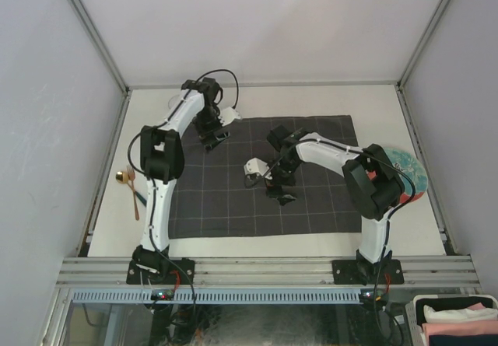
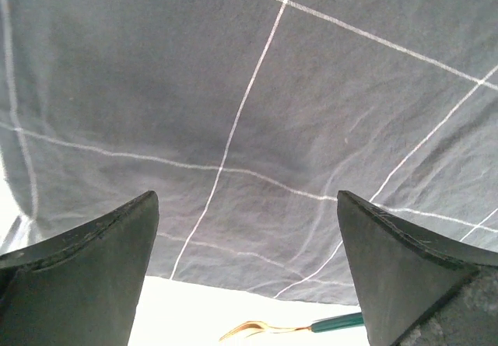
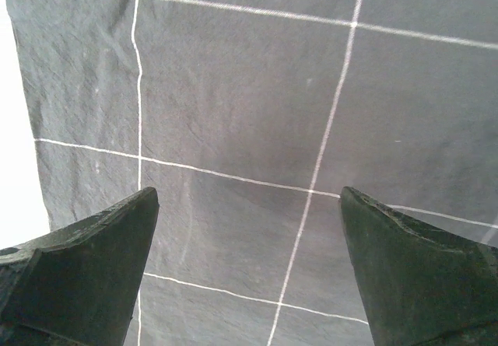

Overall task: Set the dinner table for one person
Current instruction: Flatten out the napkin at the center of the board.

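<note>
The off-white dinner table (image 1: 257, 101) carries a dark grey checked cloth (image 1: 257, 198) spread flat in its middle. My left gripper (image 1: 212, 138) is open and empty over the cloth's far left corner; the left wrist view (image 2: 247, 206) shows the cloth (image 2: 233, 113) below it, and a gold spoon with a green handle (image 2: 296, 329) on the bare table just past the cloth's edge. My right gripper (image 1: 282, 197) is open and empty low over the cloth's middle; the right wrist view (image 3: 249, 198) shows only cloth (image 3: 249, 89) between the fingers.
A teal patterned plate (image 1: 408, 171) lies at the table's right edge, partly behind the right arm. Gold and copper-coloured cutlery (image 1: 128, 184) lies on the table left of the cloth. Grey rails (image 1: 264, 267) edge the table. A bin of folded cloths (image 1: 459, 319) stands at the bottom right.
</note>
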Robot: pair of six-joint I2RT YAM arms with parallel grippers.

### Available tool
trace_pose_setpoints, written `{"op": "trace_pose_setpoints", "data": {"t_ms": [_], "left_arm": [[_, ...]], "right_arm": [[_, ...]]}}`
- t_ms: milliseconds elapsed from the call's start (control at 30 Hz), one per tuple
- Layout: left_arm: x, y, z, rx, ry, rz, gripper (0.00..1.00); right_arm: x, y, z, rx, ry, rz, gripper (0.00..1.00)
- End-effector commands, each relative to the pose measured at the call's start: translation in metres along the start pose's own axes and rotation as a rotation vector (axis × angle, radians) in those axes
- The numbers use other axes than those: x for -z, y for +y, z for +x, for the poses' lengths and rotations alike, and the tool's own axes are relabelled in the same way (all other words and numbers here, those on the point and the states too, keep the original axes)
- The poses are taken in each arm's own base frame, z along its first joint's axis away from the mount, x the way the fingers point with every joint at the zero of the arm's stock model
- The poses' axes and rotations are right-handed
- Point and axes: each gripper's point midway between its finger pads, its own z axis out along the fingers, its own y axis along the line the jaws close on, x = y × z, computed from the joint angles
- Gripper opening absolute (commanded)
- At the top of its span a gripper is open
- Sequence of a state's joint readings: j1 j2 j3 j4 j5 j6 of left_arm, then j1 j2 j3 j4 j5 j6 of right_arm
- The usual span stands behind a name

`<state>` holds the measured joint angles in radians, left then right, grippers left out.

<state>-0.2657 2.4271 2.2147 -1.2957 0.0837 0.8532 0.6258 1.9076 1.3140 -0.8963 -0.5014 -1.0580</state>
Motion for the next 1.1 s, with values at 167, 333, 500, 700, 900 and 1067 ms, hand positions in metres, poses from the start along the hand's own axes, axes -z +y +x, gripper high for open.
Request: {"op": "trace_pose_setpoints", "data": {"t_ms": [167, 333, 500, 700, 900, 1067], "left_arm": [[0.094, 0.042, 0.005, -0.154, -0.119, -0.211, 1.0], [0.064, 0.056, 0.043, -0.088, -0.043, -0.136, 1.0], [0.05, 0.054, 0.062, -0.005, -0.082, -0.044, 1.0], [0.039, 0.049, 0.071, -0.01, -0.078, -0.016, 1.0], [0.032, 0.046, 0.069, -0.006, -0.084, 0.012, 1.0], [0.02, 0.04, 0.075, 0.003, -0.053, 0.052, 1.0]], "right_arm": [[0.039, -0.004, -0.044, 0.044, -0.097, 0.057, 1.0], [0.037, 0.003, -0.04, 0.03, -0.09, 0.039, 1.0], [0.036, 0.006, -0.035, 0.016, -0.081, 0.032, 1.0], [0.026, 0.019, -0.032, 0.001, -0.076, -0.011, 1.0], [0.015, 0.03, -0.027, 0.004, -0.03, -0.063, 1.0], [0.013, 0.036, -0.024, 0.019, 0.001, -0.086, 1.0]]}}
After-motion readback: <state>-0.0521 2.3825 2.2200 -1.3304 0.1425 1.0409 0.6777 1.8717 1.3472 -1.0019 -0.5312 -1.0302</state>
